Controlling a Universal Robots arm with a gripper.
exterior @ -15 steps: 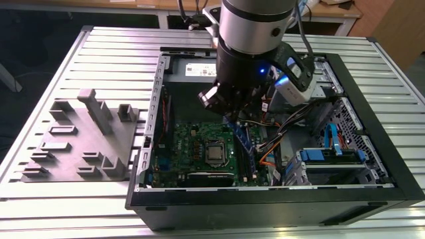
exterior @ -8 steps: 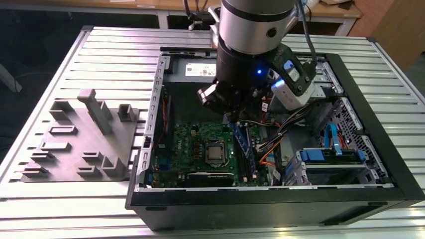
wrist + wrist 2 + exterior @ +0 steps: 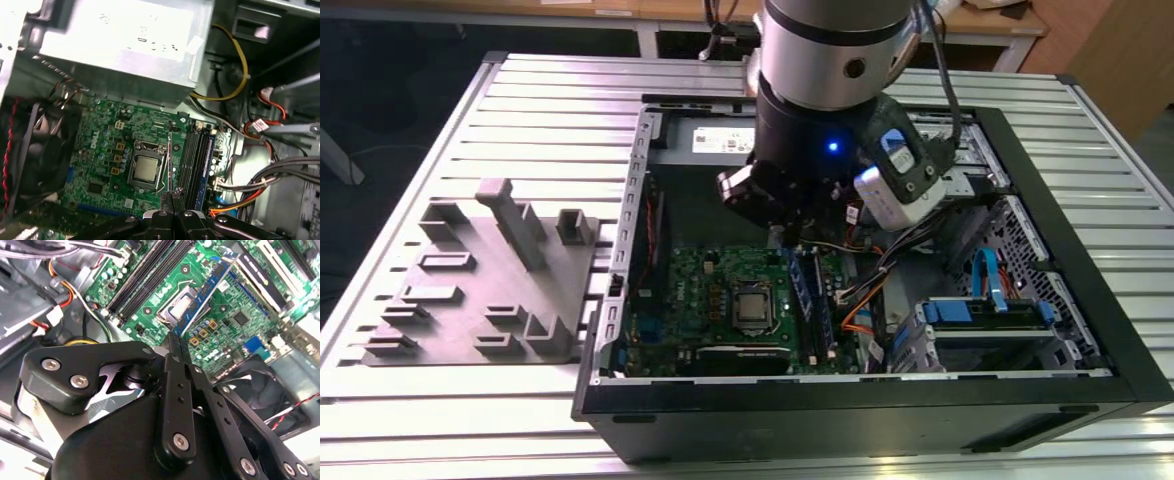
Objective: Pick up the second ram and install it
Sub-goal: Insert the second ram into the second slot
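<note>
Over the slatted surface (image 3: 480, 100), the second ram (image 3: 207, 292) is clamped by the fingers (image 3: 177, 390); alignment to the slots (image 3: 195, 160) is judged outstanding

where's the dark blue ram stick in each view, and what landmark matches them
Exterior view: the thin dark blue ram strip shows just to the exterior view's right of the square silver CPU socket.
Second wrist view: the strip juts from the black pincer, beside the socket.
First wrist view: the strip, edge-on, between socket and black slot rails.
Shared landmark: the CPU socket.
</note>
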